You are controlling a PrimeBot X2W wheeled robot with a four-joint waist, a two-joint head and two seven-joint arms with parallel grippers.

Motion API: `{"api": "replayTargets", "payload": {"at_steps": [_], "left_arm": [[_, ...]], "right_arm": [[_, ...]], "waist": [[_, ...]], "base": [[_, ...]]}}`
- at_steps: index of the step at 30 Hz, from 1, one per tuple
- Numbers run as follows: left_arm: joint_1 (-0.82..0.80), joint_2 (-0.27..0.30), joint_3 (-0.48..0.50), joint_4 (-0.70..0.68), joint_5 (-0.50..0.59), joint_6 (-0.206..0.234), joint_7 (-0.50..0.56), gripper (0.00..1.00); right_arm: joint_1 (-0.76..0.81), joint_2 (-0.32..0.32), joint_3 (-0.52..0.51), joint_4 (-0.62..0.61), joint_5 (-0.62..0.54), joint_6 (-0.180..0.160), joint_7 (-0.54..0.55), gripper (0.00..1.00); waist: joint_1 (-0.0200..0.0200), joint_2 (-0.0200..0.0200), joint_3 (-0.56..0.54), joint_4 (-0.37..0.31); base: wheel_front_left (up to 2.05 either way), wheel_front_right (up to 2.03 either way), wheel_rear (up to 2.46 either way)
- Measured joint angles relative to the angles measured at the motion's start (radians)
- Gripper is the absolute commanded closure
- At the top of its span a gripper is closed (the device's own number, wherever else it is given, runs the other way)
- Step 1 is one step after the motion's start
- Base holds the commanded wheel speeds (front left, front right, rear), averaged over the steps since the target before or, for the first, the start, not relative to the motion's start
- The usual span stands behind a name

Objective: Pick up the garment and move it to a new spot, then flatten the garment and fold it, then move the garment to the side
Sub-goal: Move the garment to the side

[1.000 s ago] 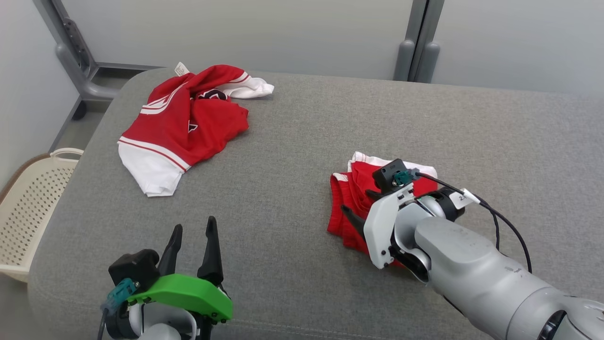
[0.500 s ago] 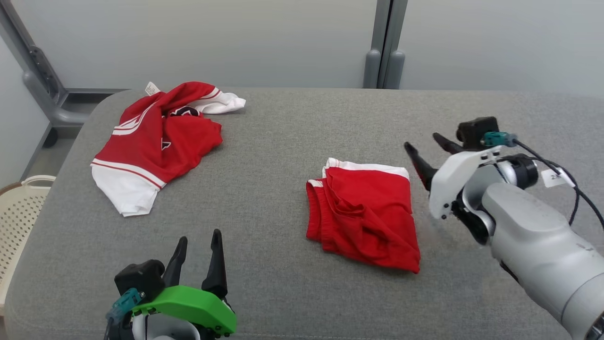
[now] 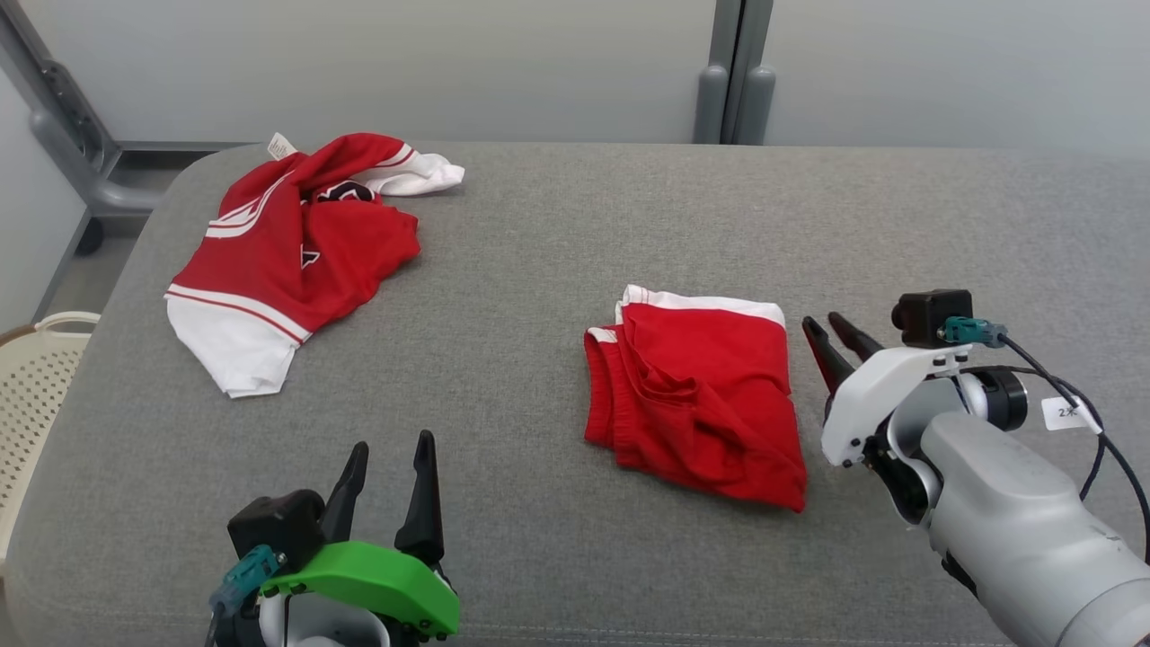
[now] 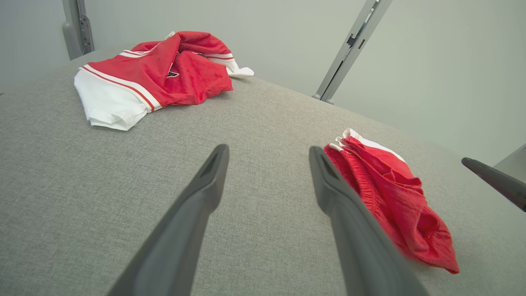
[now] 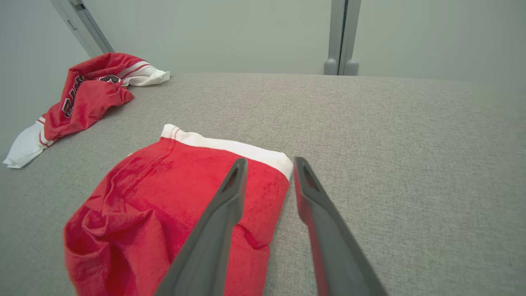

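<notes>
A red garment (image 3: 696,395) with a white hem lies folded on the grey padded table (image 3: 539,270), right of centre; it also shows as the folded garment (image 4: 390,189) (image 5: 164,197) in both wrist views. My right gripper (image 3: 822,321) hovers just off its right edge, apart from it. The right gripper (image 5: 269,161) has its fingers a narrow gap apart with nothing between them. My left gripper (image 3: 392,442) rests at the near left edge, and the left gripper (image 4: 268,149) is wide open and empty.
A crumpled red and white jersey (image 3: 296,243) (image 4: 164,70) (image 5: 82,98) lies at the table's far left corner. A cream perforated basket (image 3: 27,395) stands on the floor beside the left edge. Grey metal posts (image 3: 732,72) rise behind the table.
My right gripper has lifted off the folded garment and drawn back to its right side, leaving it on the table, and its fingers have narrowed. The head camera has shifted. The left gripper is unchanged.
</notes>
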Motion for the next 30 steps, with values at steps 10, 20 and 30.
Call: {"api": "replayTargets", "payload": {"at_steps": [10,20,30], "left_arm": [[-0.037,-0.004,-0.003,-0.005,0.008,0.001,0.006,0.0],[-0.047,-0.009,0.008,0.007,0.01,0.001,-0.001,0.0],[-0.046,-0.013,0.013,0.009,0.01,0.0,-0.006,0.0]], "right_arm": [[0.021,0.062,-0.01,0.04,-0.016,0.0,0.002,1.0],[0.056,0.081,0.099,-0.088,0.0,0.0,0.045,1.0],[0.099,0.065,0.229,-0.225,-0.012,0.0,0.07,1.0]], "waist": [[0.0,0.0,0.054,0.072],[0.0,0.0,0.096,0.116],[0.0,0.0,0.095,0.09]], "base": [[0.0,0.0,0.0],[0.0,0.0,0.0],[0.0,0.0,0.0]]}}
